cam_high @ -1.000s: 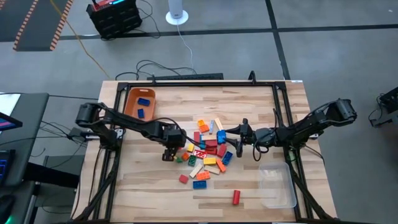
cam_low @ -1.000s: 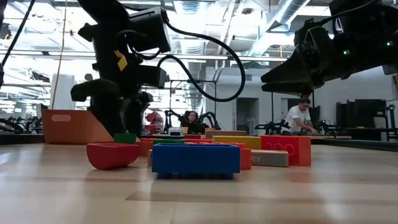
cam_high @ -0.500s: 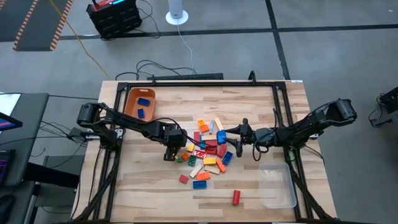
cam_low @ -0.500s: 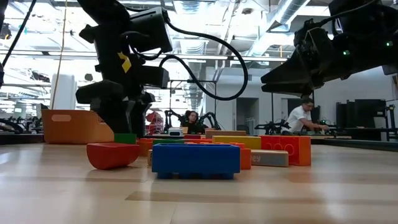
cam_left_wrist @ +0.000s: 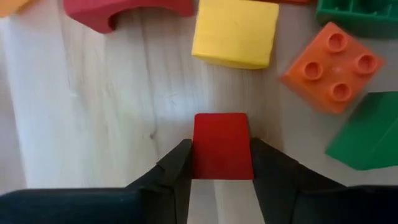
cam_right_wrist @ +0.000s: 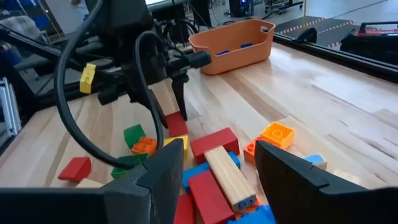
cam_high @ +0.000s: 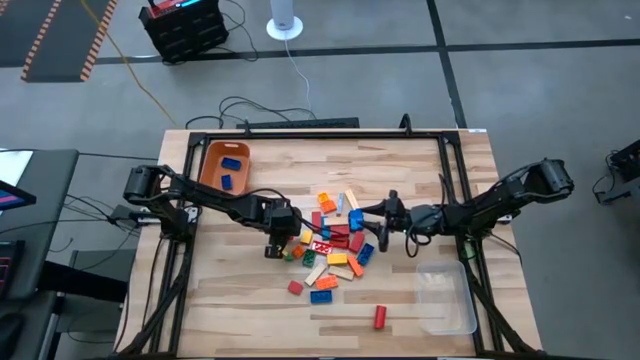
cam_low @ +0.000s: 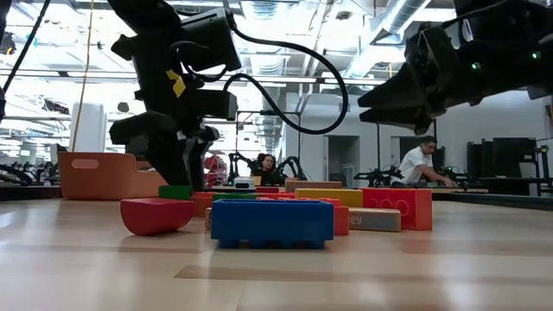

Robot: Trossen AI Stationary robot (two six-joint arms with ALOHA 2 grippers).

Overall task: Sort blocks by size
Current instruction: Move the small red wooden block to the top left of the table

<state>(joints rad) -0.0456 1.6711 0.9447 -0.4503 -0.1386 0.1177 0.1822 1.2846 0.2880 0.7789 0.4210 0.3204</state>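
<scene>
Now the left gripper [cam_left_wrist: 221,177] has narrowed its fingers [cam_left_wrist: 177,165] onto a small red block [cam_left_wrist: 222,145] at the pile's left edge on the counter [cam_high: 230,290], likely ready to lift; right gripper [cam_right_wrist: 214,168] waits wide over the blocks [cam_high: 335,245]

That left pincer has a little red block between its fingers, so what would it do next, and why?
Probably finish squeezing, then lift. The left pincer straddles the small red block, which sits on the table; the orange bin already holds blue pieces, a likely destination.
</scene>
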